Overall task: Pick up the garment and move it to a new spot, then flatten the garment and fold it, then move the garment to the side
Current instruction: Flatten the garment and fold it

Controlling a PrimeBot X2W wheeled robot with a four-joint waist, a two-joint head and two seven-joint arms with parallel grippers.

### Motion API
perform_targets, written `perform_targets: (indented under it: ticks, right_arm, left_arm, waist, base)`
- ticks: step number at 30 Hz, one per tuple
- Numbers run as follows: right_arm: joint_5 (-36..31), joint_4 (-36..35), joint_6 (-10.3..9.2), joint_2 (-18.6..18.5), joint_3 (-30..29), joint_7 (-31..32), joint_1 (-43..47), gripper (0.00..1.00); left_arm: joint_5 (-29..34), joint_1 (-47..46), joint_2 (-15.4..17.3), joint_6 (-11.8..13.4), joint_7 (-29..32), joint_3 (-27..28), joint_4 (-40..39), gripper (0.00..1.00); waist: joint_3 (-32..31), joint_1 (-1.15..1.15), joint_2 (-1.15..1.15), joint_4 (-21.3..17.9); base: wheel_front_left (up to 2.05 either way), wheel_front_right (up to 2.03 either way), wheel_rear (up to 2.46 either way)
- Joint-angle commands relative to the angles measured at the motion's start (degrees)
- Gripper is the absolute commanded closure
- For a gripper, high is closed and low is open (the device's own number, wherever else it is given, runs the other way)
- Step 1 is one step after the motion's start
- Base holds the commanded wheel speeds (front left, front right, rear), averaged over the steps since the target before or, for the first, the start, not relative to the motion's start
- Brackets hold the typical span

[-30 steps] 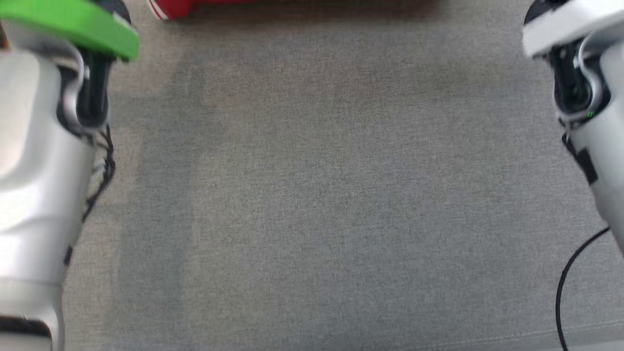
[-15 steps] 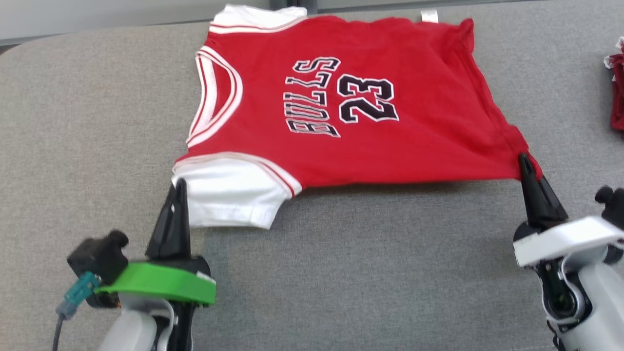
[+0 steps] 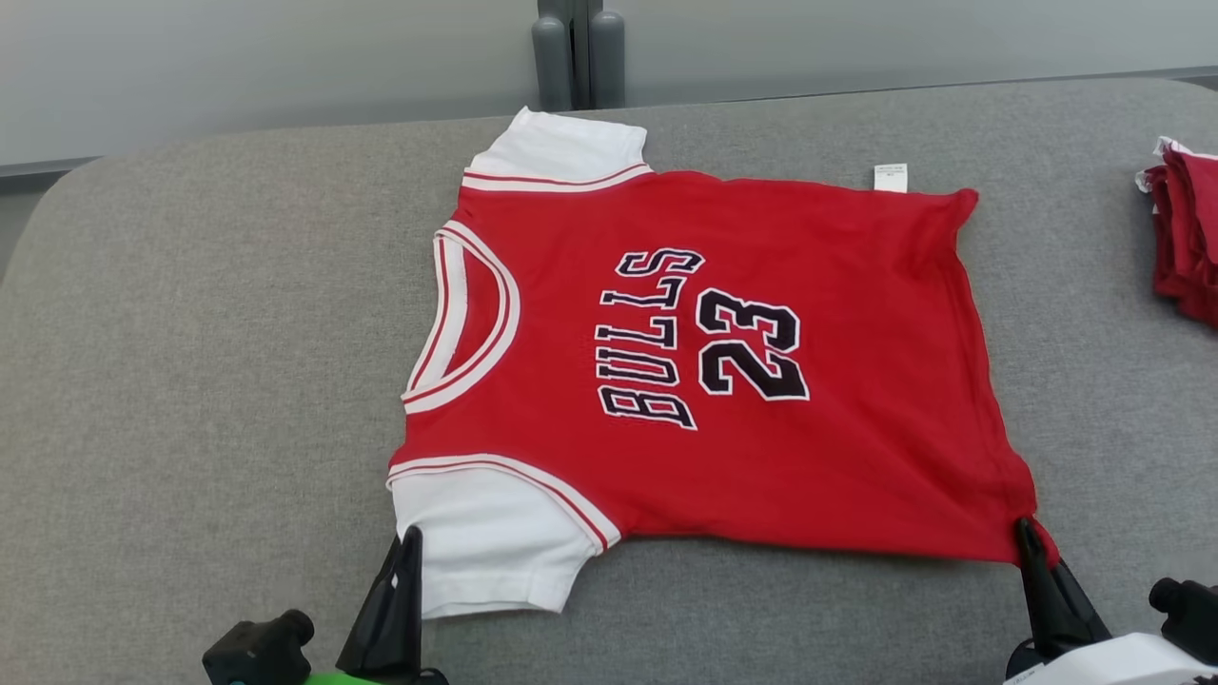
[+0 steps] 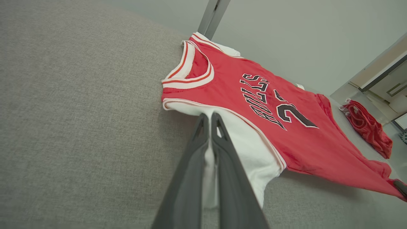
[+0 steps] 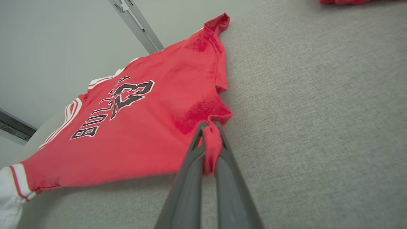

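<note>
A small red jersey (image 3: pixel 856 428), lettered "BULLS 23" and trimmed with white sleeves, lay face up and spread nearly flat on a grey fabric-covered tabletop (image 3: pixel 190 381). Its collar pointed toward the robot's left and its hem toward the right. The left jaws were closed on the edge of the near white sleeve (image 3: pixel 485 542), and in the left wrist view white cloth showed pinched between the two dark fingers (image 4: pixel 192 165). The right jaws were closed on the near hem corner (image 3: pixel 1009 533), where the right wrist view showed a fold of red fabric caught between the fingers (image 5: pixel 187 178) and lifted slightly off the surface. A white label (image 3: pixel 891 177) stuck out from the far hem corner. A heap of red cloth (image 3: pixel 1185 238) sat well apart at the right edge of the tabletop, and a grey post (image 3: pixel 571 57) stood behind the far edge.
</note>
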Motion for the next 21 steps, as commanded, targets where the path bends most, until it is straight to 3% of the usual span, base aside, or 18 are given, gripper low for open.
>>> perform_targets:
  ticks: [1, 9, 21]
  right_arm:
    - [-0.93, -0.65, -0.07, 0.24, -0.61, 0.37, 0.83, 1.00]
    - [-3.77, -1.46, -0.07, 1.38, -2.99, 2.61, -0.71, 1.00]
    - [-6.11, -0.85, -0.07, 2.52, -2.79, 6.61, -9.93, 1.00]
  left_arm:
    - [0.20, 0.91, 0.61, 0.24, 0.08, 0.12, -0.26, 1.00]
    - [0.84, -3.06, 1.81, -1.16, 1.54, -0.43, 0.19, 1.00]
    - [2.91, -17.97, 2.47, -4.94, 5.84, -1.91, 6.46, 1.00]
  waist:
    - [-0.46, 0.01, 0.00, -0.35]
    - [-0.82, 0.01, 0.00, -0.83]
    - [2.58, 0.01, 0.00, -2.52]
  base:
    - [0.00, 0.00, 0.00]
    - [0.00, 0.00, 0.00]
    - [0.00, 0.00, 0.00]
